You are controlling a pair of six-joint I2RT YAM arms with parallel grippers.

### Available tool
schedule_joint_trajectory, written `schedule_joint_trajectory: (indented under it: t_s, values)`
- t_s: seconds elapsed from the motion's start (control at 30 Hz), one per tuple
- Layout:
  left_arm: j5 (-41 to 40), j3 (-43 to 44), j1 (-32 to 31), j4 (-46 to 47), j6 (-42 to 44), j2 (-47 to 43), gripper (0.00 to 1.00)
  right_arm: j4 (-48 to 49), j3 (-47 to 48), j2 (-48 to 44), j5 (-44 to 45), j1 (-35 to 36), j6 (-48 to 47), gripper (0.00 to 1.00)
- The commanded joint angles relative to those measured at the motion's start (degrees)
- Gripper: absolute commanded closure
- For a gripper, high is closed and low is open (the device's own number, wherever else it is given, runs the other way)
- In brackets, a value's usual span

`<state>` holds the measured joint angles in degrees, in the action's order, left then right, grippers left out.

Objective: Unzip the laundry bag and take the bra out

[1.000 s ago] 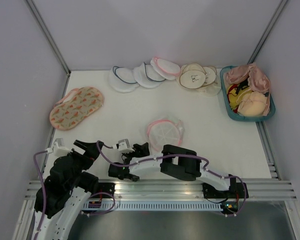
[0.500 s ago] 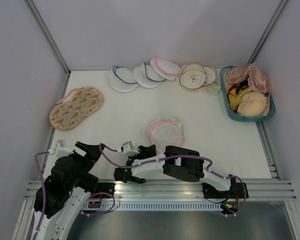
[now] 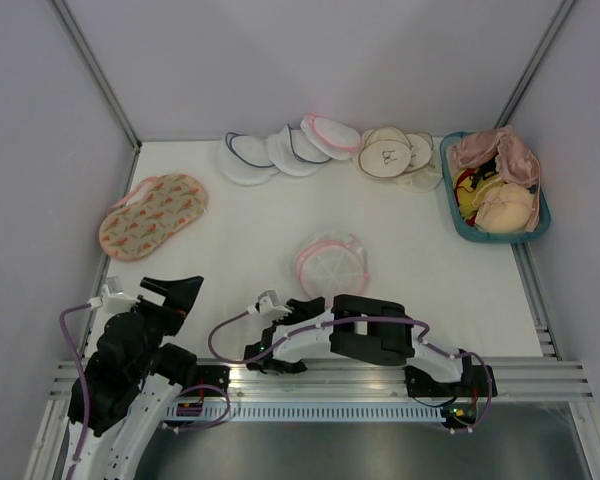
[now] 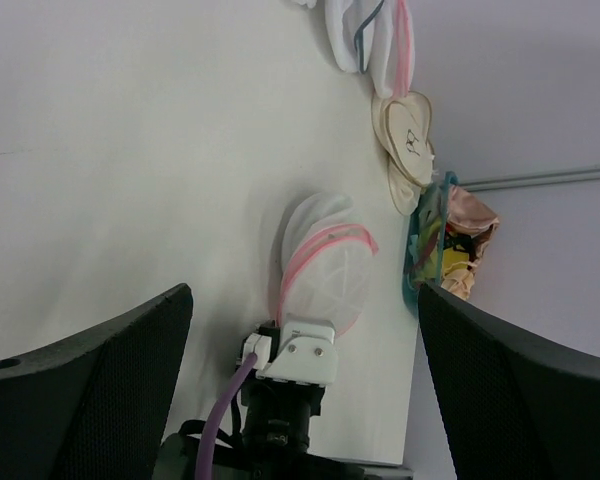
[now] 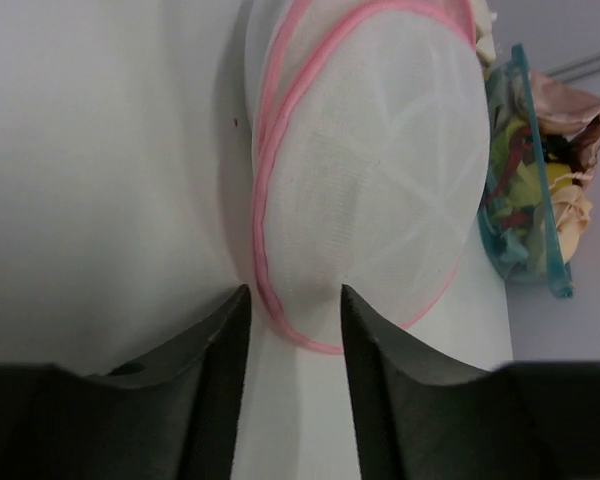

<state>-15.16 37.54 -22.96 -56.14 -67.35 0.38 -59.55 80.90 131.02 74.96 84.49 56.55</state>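
The round white mesh laundry bag (image 3: 330, 264), with pink zipper trim around its rim, lies near the middle of the counter (image 3: 240, 230), a little toward the near edge. The bra cannot be made out through the mesh. The right claw (image 5: 293, 300) sits low at the bag's near-left rim, fingers parted by a narrow gap with the pink trim showing between the tips, gripping nothing. The left claw (image 4: 302, 290) hangs by the near-left corner, spread wide and empty.

White table (image 3: 240, 250) with laundry bag (image 3: 330, 262), floral bag (image 3: 153, 215), blue-trimmed pouches (image 3: 265, 152), beige pouches (image 3: 385, 153), teal basket (image 3: 495, 235)
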Motion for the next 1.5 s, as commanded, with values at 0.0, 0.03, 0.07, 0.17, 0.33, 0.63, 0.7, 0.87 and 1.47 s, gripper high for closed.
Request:
schedule_joint_trajectory:
  t_s: [0.0,0.03,0.07,0.17,0.33,0.63,0.7,0.87,1.47]
  values:
    - [-1.5,0.0,0.1,2.9,-1.5,-1.9,0.03,4.8,-2.9,2.7,-7.0,-2.0,1.0,0.55]
    - [-1.5,-0.1,0.1,2.9,-1.5,-1.9,0.03,5.4,-3.2,2.4,-6.9,-2.7,0.9,0.63]
    - [-1.3,-0.1,0.1,3.0,-1.5,-1.7,0.04,5.2,-3.3,2.6,-6.8,-3.0,1.4,0.69]
    - [-0.8,-0.3,0.1,3.2,-1.6,-1.4,0.04,3.3,-3.2,2.3,-5.1,-3.9,3.1,0.92]
    - [-0.3,-0.4,0.1,3.5,-1.6,-1.4,0.04,-1.5,-5.0,-3.4,-3.2,-3.5,7.5,1.0]
    - [2.4,-3.1,0.0,6.6,-1.0,-0.7,0.04,-1.4,-9.6,-25.8,-3.0,0.1,3.4,1.0]
    - [4.3,-4.1,0.0,9.2,-0.3,-0.4,0.04,2.9,-10.8,-32.7,-4.7,0.2,0.1,1.0]
    - [9.1,-7.0,0.0,14.7,2.7,5.8,0.04,5.3,-13.6,-47.1,-7.7,-0.3,0.7,1.0]
    - [29.0,-7.9,-3.7,63.8,19.6,57.2,0.03,-20.4,-21.5,-60.6,-9.9,-11.0,35.2,1.0]
